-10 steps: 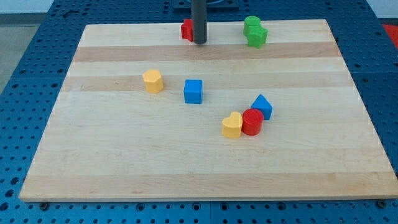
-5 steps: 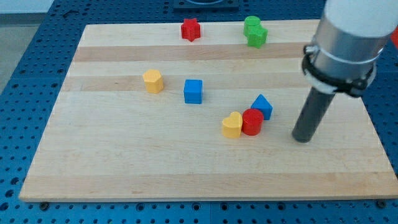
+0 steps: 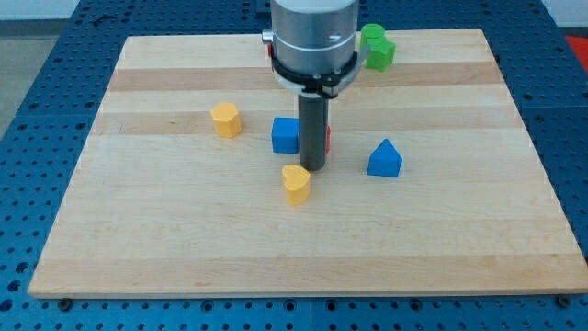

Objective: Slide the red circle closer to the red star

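Tip (image 3: 314,167) down just right of blue cube (image 3: 286,135), red circle (image 3: 328,140) almost hidden behind rod; yellow heart (image 3: 296,184) near-left. No gripper: bare rod only.

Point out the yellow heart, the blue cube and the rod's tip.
yellow heart (image 3: 296,184): camera view, on its top face.
blue cube (image 3: 285,135): camera view, on its front face.
my tip (image 3: 314,167): camera view, at the rod's very end.
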Available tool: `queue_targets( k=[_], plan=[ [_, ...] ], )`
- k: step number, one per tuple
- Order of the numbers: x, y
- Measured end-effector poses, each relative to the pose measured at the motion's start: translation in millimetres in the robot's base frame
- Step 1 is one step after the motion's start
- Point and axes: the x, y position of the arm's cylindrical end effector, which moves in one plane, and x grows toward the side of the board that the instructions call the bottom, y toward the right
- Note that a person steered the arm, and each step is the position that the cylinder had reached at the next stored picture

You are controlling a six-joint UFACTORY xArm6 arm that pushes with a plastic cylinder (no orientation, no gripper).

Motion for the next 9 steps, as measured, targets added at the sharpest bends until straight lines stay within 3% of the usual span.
queue_targets(
  k=[3, 5, 9],
  plan=[
    [-66, 2],
    [-70, 40],
    [-144, 2]
  ],
)
